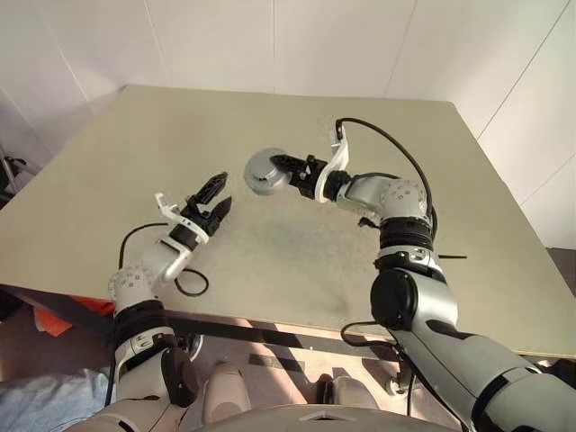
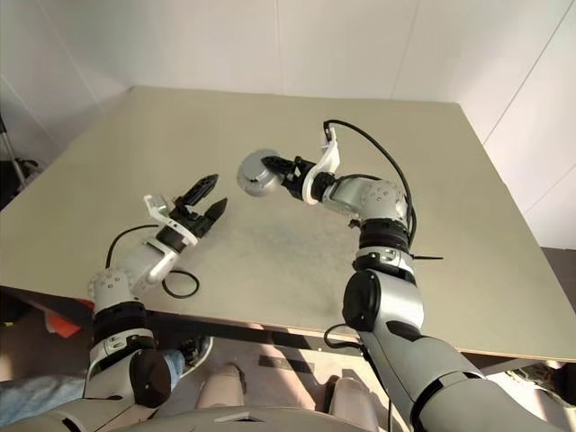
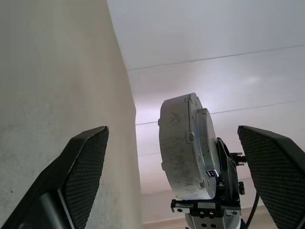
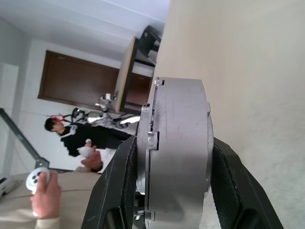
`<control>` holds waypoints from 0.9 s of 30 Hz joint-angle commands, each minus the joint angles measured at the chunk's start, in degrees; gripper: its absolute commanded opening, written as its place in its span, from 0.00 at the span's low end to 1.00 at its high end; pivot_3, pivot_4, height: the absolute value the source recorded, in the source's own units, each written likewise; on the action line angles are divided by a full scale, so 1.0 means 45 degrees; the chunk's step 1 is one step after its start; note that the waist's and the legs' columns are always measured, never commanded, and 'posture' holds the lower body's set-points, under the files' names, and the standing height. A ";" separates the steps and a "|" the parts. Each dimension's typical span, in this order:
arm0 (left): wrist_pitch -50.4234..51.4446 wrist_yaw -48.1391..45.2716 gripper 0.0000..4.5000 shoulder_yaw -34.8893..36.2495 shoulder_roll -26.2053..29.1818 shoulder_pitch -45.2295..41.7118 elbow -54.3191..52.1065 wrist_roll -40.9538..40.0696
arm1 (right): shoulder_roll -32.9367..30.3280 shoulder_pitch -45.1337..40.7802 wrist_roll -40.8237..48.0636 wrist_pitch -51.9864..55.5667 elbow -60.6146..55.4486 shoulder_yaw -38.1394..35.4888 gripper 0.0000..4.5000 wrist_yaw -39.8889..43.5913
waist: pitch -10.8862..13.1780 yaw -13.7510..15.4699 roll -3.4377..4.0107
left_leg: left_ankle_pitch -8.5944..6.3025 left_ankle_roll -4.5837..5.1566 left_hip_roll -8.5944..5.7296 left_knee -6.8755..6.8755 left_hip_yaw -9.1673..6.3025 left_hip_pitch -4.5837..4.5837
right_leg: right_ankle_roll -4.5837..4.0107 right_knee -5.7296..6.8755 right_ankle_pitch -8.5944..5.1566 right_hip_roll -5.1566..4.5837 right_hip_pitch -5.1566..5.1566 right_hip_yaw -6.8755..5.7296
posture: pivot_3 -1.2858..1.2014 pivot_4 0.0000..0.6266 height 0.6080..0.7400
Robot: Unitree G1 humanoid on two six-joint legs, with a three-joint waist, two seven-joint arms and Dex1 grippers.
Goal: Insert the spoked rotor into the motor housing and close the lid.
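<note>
The motor housing (image 1: 261, 171) is a round silver drum held on edge above the middle of the table. My right gripper (image 1: 277, 165) is shut on it, one black finger (image 4: 119, 186) on each flat face. A seam with small tabs runs round the drum (image 4: 178, 143), and the pale lid (image 4: 145, 143) appears seated on one side. The spoked rotor is hidden. My left gripper (image 1: 224, 191) hangs open a little to the left of the drum and nearer to me. Its fingers (image 3: 86, 167) stand wide apart with nothing between them, and they frame the drum (image 3: 183, 148).
The tan table (image 1: 297, 261) has white walls behind and to the right. A black cable loop (image 1: 191, 283) hangs by my left forearm at the table's near edge. In the right wrist view a person (image 4: 71, 138) stands in the background and a nearer person holds white controllers.
</note>
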 commanded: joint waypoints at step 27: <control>0.1096 -0.1548 0.97 -0.1658 0.0012 -0.0535 -0.0474 -0.1609 | 0.0426 0.0411 0.1098 0.0942 -0.2078 0.1420 0.49 0.0288 | -0.0002 0.0167 -0.0003 | 0.0000 0.0000 0.0001 0.0129 -0.0010 -0.0005 | 0.0033 0.0046 0.0041 -0.0007 0.0031 0.0024 | 0.52 0.00 1.00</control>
